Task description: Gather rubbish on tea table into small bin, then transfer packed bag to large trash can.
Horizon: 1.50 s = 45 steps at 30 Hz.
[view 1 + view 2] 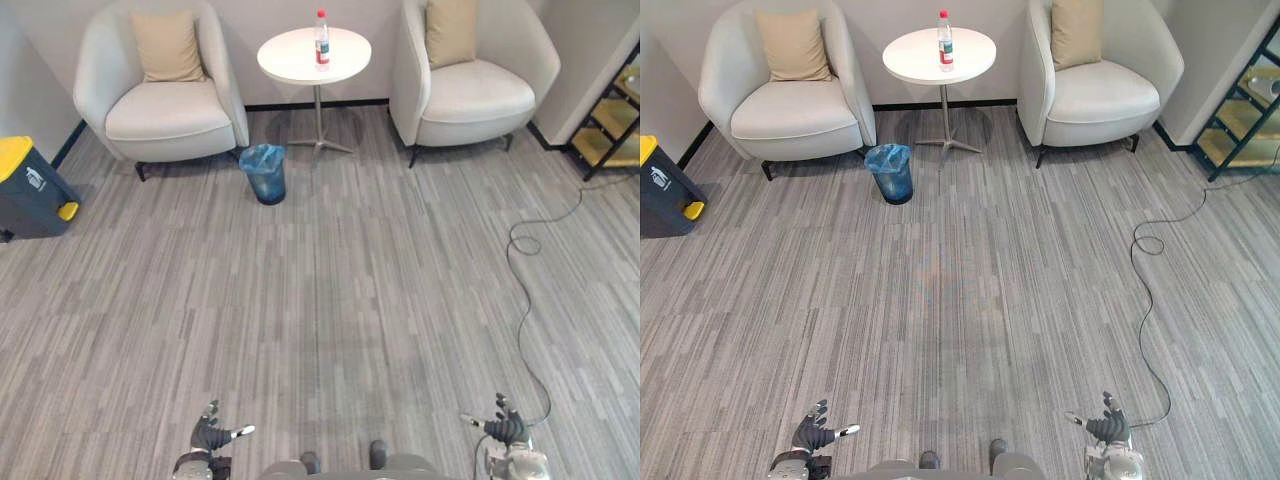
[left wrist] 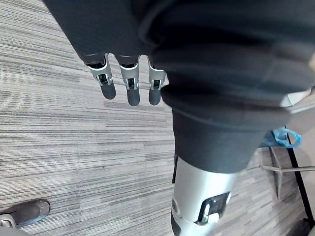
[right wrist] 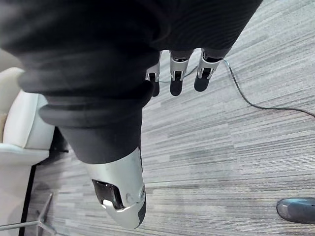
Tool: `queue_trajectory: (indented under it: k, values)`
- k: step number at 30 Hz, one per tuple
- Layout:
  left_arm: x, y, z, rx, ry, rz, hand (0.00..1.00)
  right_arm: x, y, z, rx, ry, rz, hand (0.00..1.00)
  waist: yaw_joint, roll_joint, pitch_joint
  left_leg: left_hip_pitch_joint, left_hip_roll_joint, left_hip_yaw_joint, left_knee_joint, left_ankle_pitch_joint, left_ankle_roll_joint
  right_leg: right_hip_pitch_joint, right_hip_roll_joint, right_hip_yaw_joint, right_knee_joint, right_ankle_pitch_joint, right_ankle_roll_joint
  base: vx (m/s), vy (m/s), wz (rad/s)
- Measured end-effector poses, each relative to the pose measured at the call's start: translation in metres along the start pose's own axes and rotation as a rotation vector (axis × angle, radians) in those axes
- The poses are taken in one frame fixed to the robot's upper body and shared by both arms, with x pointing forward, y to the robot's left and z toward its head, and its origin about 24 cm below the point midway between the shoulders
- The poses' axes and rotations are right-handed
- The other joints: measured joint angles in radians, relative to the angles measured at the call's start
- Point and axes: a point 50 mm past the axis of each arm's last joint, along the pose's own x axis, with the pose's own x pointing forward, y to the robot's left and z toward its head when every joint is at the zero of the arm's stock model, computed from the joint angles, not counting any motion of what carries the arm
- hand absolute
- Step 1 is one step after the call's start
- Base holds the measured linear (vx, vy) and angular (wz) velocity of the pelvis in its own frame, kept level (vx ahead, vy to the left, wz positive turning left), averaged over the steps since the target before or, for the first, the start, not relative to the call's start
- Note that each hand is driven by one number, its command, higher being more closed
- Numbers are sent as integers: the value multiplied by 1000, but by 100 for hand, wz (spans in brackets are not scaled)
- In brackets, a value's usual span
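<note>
Hanging low at the robot's sides, the left hand and the right hand are both released: in each wrist view the fingers run straight over bare carpet and grasp nothing. A wide stretch of grey striped floor lies between them and everything the task needs, so no step has begun.

Farther on, the bin, lined with a blue bag, stands on the floor just beside the front corner of the left chair and near the splayed foot of the bench. At the floor's left edge, well apart from it, sits the can, dark grey with a yellow lid. On the round white bench, close to its middle and a little toward the near edge, a bottle with a red cap stands upright; it is the one piece of rubbish I can make out there. A second chair flanks the bench on the right, and a black shelf stands at the floor's right edge.

The risks look plain enough. The bottle is tall and narrow, so a reaching hand that meets it high would likely tip it, and it could roll off the bench's rim. The bin seems light and sits tight between chair and bench foot; a step too close could knock it over. The bag's loose rim may slip in when the bottle drops.
</note>
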Motion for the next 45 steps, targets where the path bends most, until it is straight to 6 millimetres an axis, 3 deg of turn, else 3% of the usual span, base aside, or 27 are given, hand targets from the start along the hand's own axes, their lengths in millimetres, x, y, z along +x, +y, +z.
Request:
queue_trajectory:
  k: [4, 8, 10, 11, 12, 13, 15, 17, 18, 20, 23, 25, 26, 27, 29, 30, 31, 33, 34, 35, 36, 38, 40, 41, 42, 44, 45]
  values:
    - [3, -5, 12, 33, -39, -27, 0, -5, 22, -1, 56, -4, 46, 0, -4, -16, 39, 32, -7, -29, 104, -105, 31, -181, -37, -74, 367, -88, 29, 218, 42, 14]
    - [9, -7, 23, 28, -64, -17, 0, 3, 26, 18, 93, -52, 57, 0, -32, -14, 52, 107, 19, -46, 18, -107, 22, -285, -33, -154, 221, -69, 30, 380, -33, 15]
    - [13, -10, 33, 22, -90, -24, 0, 9, 20, 29, 101, -82, 42, 0, -54, 4, 65, 174, 38, -56, -68, -90, -9, -320, -15, -168, 72, 43, 9, 450, -93, 30]
    - [16, -12, 39, 22, -103, -31, 0, 11, 14, 33, 95, -94, 20, 0, -67, 4, 65, 209, 44, -75, -106, -79, -32, -328, -12, -165, 45, 159, -27, 576, -150, 40]
    - [19, -16, 46, 16, -116, -40, 0, 12, 9, 36, 86, -101, 6, 0, -69, 21, 70, 221, 57, -88, -107, -73, -45, -333, -13, -177, 87, 167, -77, 692, -220, 43]
    - [21, -18, 53, 15, -137, -44, 0, 15, 9, 42, 95, -118, 3, 0, -72, 28, 75, 212, 65, -102, -78, -40, -100, -345, -22, -189, 153, 112, -101, 675, -264, 34]
    - [21, -21, 52, 7, -133, -48, 0, 15, 14, 45, 97, -122, 17, 0, -89, 36, 80, 168, 85, -107, 105, 23, -125, -284, -18, -211, 181, 35, -123, 565, -244, 29]
    - [17, -27, 45, -13, -115, -57, 0, 12, 20, 41, 84, -118, 41, 0, -76, 37, 91, 25, 157, -102, 547, 170, -74, -117, 24, -221, 110, -12, -153, 668, -270, -5]
    - [15, -30, 42, -19, -106, -63, 0, 12, 28, 46, 96, -136, 58, 0, -53, 31, 100, -68, 202, -71, 771, 138, -41, -6, 51, -203, 55, -27, -174, 510, -205, -34]
    - [15, -34, 43, -27, -109, -69, 0, 11, 33, 54, 126, -167, 58, 0, -26, 8, 105, -157, 208, -30, 817, 108, -32, 75, 50, -181, -6, -31, -176, 403, -127, -38]
    - [13, -44, 46, -45, -122, -86, 0, 11, 31, 64, 159, -211, 49, 0, -6, 4, 108, -320, 186, 45, 634, 77, -24, 206, 43, -156, -137, -38, -164, 479, -36, -23]
    - [12, -48, 47, -42, -128, -94, 0, 13, 30, 65, 165, -208, 42, 0, 1, -3, 115, -360, 116, 54, 387, 85, -34, 278, 26, -137, -192, -59, -147, 507, 57, -24]
    - [11, -49, 45, -45, -120, -95, 0, 16, 27, 62, 179, -183, 24, 0, 5, 5, 110, -361, 73, 28, 161, 124, -81, 316, 22, -120, -229, -66, -137, 480, 131, -54]
    - [11, -49, 43, -46, -116, -93, 0, 18, 24, 57, 175, -154, 9, 0, 16, 25, 96, -364, 54, 2, 3, 160, -89, 339, 33, -88, -259, -93, -119, 497, 175, -71]
    - [10, -44, 35, -44, -88, -78, 0, 19, 25, 49, 168, -117, 10, 0, 35, 21, 76, -389, 18, -34, 86, 218, 3, 359, 6, -51, -196, -175, -84, 574, 229, -68]
    - [9, -44, 32, -41, -80, -77, 0, 17, 25, 42, 165, -96, 10, 0, 34, -2, 62, -391, 2, -21, 116, 216, 6, 350, -13, -43, -148, -196, -58, 690, 194, -37]
    - [9, -45, 29, -37, -66, -80, 0, 15, 25, 32, 165, -58, 6, 0, 29, -34, 45, -377, -22, -5, 151, 178, 49, 302, -53, -29, 10, -210, -21, 723, 170, -8]
    - [10, -46, 29, -29, -64, -88, 0, 13, 26, 23, 174, -23, 5, 0, 19, -61, 45, -328, -51, 3, 170, 117, 66, 199, -83, -16, 298, -138, 108, 705, 179, 9]
    - [12, -45, 32, -19, -62, -88, 0, 11, 31, 19, 187, -6, 11, 0, 6, -78, 49, -246, -73, -5, 169, 62, 83, 90, -100, -1, 594, -63, 164, 663, 137, 14]
    - [11, -47, 32, -15, -61, -95, 0, 10, 33, 19, 184, -5, 18, 0, -1, -75, 50, -183, -77, -7, 157, 39, 93, 44, -110, -14, 702, -76, 135, 768, 133, -5]
    - [12, -49, 35, -13, -70, -100, 0, 10, 37, 20, 159, -13, 41, 0, -3, -61, 55, -62, -74, -15, 95, 21, 97, -33, -122, -72, 758, -103, 64, 609, 88, -15]
    - [15, -51, 42, -19, -88, -95, 0, 9, 41, 24, 148, -31, 59, 0, -8, -31, 51, 48, -54, -46, 1, 15, 88, -139, -109, -156, 685, -118, 13, 554, 35, 1]
    - [19, -51, 53, -27, -115, -93, 0, 11, 42, 27, 135, -41, 68, 0, -23, -10, 64, 116, -29, -64, -57, 15, 87, -199, -87, -195, 497, -120, 8, 532, -45, 47]
    - [21, -50, 58, -23, -129, -90, 0, 12, 42, 30, 134, -47, 68, 0, -43, -7, 68, 149, -16, -95, -81, 16, 86, -231, -74, -186, 197, -62, 29, 638, -106, 73]
    - [22, -48, 59, -19, -132, -87, 0, 12, 41, 30, 133, -46, 67, 0, -55, -13, 70, 161, -15, -106, -87, 14, 83, -238, -76, -172, 90, -16, 29, 658, -164, 90]
    - [23, -48, 54, -11, -109, -86, 0, 12, 34, 24, 110, -24, 46, 0, -69, -18, 69, 224, 7, -141, -111, -12, 5, -217, -64, -120, -150, 303, 27, 616, -222, 75]
    - [22, -51, 52, -15, -96, -91, 0, 13, 30, 25, 93, -28, 40, 0, -66, -5, 70, 231, 25, -156, -105, -17, -4, -219, -50, -118, -123, 299, 0, 623, -257, 27]
